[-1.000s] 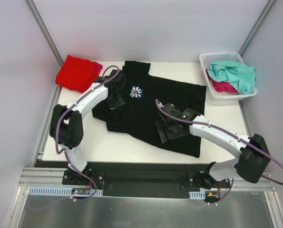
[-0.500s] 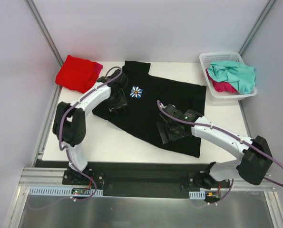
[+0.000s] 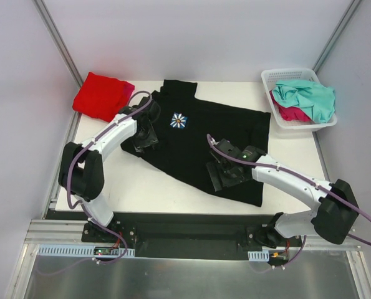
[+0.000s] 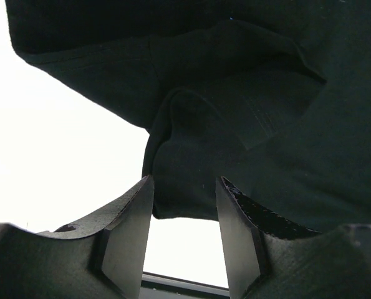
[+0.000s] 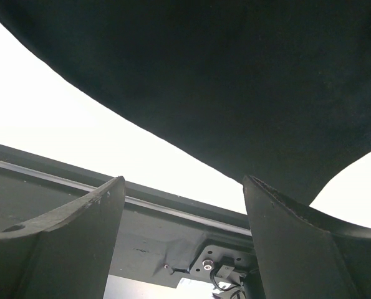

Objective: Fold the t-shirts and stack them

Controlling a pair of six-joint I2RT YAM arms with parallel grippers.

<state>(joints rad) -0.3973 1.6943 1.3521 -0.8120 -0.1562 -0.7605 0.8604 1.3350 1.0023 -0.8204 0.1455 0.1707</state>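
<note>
A large black t-shirt is spread across the middle of the white table, its white daisy print turned up toward 11 o'clock of the cloth's centre. A folded red t-shirt is seen at the table's 10 o'clock corner, well apart from the white lattice basket at 2 o'clock, in which a teal t-shirt is heaped over a magenta t-shirt. The left gripper is set low over the black shirt's edge at 9 o'clock of the daisy; in its wrist view the jaws are seen parted, released, with a rumpled fold of black cloth bunched just ahead of the fingers and not pinched by them. The right gripper is placed over the shirt's near hem at about 5 o'clock of the daisy; its jaws are spread wide and nothing is gripped, the black hem being seen just beyond the fingertips with bare table on either side.
</note>
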